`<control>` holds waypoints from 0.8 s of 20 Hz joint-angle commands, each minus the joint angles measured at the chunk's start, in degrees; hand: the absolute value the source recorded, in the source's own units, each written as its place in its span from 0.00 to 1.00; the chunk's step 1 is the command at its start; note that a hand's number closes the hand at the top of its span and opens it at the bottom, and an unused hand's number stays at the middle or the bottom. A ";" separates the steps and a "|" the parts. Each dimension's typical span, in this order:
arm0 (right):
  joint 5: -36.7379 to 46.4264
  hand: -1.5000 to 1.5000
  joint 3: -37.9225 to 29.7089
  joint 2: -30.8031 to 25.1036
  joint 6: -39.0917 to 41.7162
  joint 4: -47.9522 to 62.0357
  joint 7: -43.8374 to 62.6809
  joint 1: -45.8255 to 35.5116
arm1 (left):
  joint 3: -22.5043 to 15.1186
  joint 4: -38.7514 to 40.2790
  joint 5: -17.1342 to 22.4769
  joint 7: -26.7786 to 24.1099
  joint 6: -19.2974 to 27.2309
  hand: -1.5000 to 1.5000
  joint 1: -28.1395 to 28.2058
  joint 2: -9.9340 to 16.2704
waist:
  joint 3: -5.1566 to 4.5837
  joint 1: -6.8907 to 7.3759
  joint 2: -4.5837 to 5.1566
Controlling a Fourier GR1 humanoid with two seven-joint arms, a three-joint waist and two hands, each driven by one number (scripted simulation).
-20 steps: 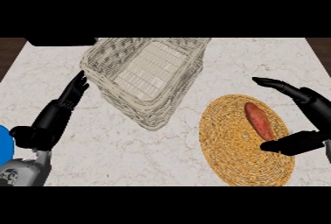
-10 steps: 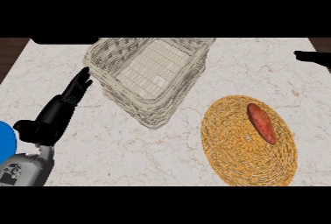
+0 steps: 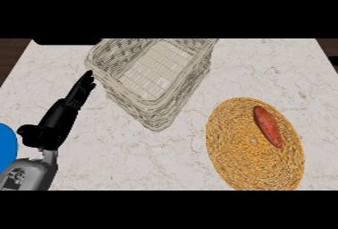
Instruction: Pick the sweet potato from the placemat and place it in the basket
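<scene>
A pale marble table (image 3: 165, 152) fills the head view, with a strip of dark wood showing past its far corners at the upper left and upper right.

On the far side of the table, left of the middle, stands a grey woven basket (image 3: 153, 78). Its far rim is cut off at the top of the view, and its near corner points toward the front of the table. Nothing shows inside it but its flat slatted bottom.

To the right and nearer lies a round straw placemat (image 3: 238, 147); its lower edge runs out of the view. The sweet potato (image 3: 268, 126) lies on the placemat's right half, reddish and lengthwise from far to near, well apart from the basket.

The left hand (image 3: 65, 114) comes up from the lower left on a grey forearm, fingers straight and together, pointing up toward the basket's left rim. Its fingertips are just beside that rim; whether they touch it is hard to tell. It holds nothing.

A blue shape (image 3: 6, 145) is cut off by the left edge, too little of it showing to name.

Only a dark tip of the right hand shows, at the right edge near the upper right
</scene>
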 commanded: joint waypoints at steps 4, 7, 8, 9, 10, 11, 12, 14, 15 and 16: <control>7.57 0.00 -3.28 0.97 1.14 3.95 -9.04 2.84 | 1.20 3.01 -2.43 2.10 -0.65 0.50 -4.56 -2.70 | 0.05 -0.27 0.10; 11.04 0.00 -2.70 3.28 -2.78 7.08 -13.13 4.04 | 1.15 -5.61 -2.38 6.09 0.23 0.50 -1.34 -2.37 | 0.10 0.24 0.04; 8.79 0.00 -3.80 5.45 -2.83 2.72 -7.81 5.51 | 2.41 -3.08 -1.66 -0.03 -2.38 0.50 3.58 -1.81 | 0.03 -0.04 -0.05; 10.27 0.00 -2.09 6.75 -3.27 4.65 -9.66 5.16 | 2.46 1.09 -2.01 0.14 -2.86 0.50 0.03 -2.46 | 0.04 -0.06 0.09; 8.14 0.00 -2.64 6.73 -0.09 7.63 -7.15 0.07 | 4.56 1.42 -1.02 -1.57 -5.24 0.50 -0.40 -0.48 | 0.01 0.35 0.14; 10.70 0.00 -0.94 10.48 -5.65 2.83 -7.10 6.76 | 3.35 1.03 -1.99 -0.84 -2.89 0.50 0.77 -2.63 | 0.04 -0.14 0.03; 11.24 0.00 -2.01 9.81 -4.54 6.73 -8.92 4.98 | 3.18 -4.30 -1.77 4.55 -2.79 0.50 -0.14 -2.11 | 0.06 0.22 0.03; 15.09 0.00 -0.94 11.66 -8.59 9.98 -14.08 6.25 | 2.67 -4.71 -2.70 4.75 -2.00 0.50 0.88 -3.07 | 0.08 0.36 0.09; 15.24 0.00 -1.77 12.31 -8.52 9.90 -13.34 5.83 | 4.29 -5.89 -1.57 3.21 -4.36 0.50 2.76 -1.61 | 0.06 0.34 0.04; 17.89 0.00 0.56 14.06 -10.74 11.47 -15.52 5.82 | 2.29 -2.90 -3.68 2.78 -2.84 0.50 0.67 -4.05 | 0.06 0.30 0.14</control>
